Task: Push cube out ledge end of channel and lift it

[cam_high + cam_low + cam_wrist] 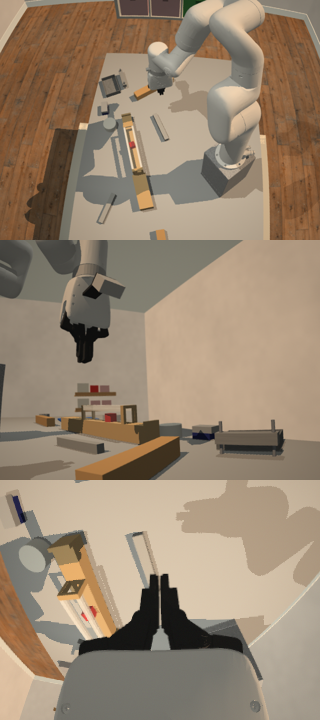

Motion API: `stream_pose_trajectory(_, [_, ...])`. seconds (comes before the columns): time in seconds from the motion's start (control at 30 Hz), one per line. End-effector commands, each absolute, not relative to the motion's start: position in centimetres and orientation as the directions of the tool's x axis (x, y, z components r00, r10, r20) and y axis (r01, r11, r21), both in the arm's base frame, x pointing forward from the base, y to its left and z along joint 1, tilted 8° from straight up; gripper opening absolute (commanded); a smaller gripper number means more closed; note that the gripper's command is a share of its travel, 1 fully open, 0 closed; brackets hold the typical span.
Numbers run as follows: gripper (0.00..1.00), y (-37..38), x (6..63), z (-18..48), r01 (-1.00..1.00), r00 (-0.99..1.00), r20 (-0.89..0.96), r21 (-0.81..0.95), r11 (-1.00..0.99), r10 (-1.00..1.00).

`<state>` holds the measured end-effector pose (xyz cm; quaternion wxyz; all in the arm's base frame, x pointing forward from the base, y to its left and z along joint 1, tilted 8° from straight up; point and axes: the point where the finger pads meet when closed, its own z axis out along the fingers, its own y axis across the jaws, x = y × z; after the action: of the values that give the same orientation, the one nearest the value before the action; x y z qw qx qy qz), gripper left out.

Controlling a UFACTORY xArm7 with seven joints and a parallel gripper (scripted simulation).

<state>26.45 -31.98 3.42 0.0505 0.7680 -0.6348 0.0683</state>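
Observation:
The red cube [132,144] sits inside the long, white-walled channel [133,144], about midway along it. It also shows in the exterior view [110,417] and faintly in the wrist view [88,615]. The channel's far end has a short wooden ledge with a raised lip [126,118]. Its near end runs onto a long wooden board [143,192]. My gripper [161,91] [84,360] is shut and empty. It hangs well above the table, far from the channel and next to an orange bar [144,92].
A grey bar [160,126] lies right of the channel and another [106,207] near the front left. A grey cylinder [110,123], a small blue-and-grey box [104,107] and a dark tray [112,85] stand beyond the ledge end. A small orange block [160,234] lies at the front edge.

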Motion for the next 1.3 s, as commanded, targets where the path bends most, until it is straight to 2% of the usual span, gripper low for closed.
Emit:
stream_pose_trajectory(0.0, [0.0,-32.3,26.7,2.9,-0.981,0.189,0.187,-0.003,-0.193,-0.964])
stream_pose_trajectory(0.6, [0.0,-30.2,27.0,0.8,-0.969,0.244,0.174,-0.005,-0.249,-0.954])
stream_pose_trajectory(0.67, [0.0,-26.8,27.3,-2.2,-0.944,0.324,0.149,-0.016,-0.33,-0.934])
stream_pose_trajectory(1.27, [0.0,-24.6,27.3,-3.7,-0.927,0.369,0.132,-0.027,-0.375,-0.92])
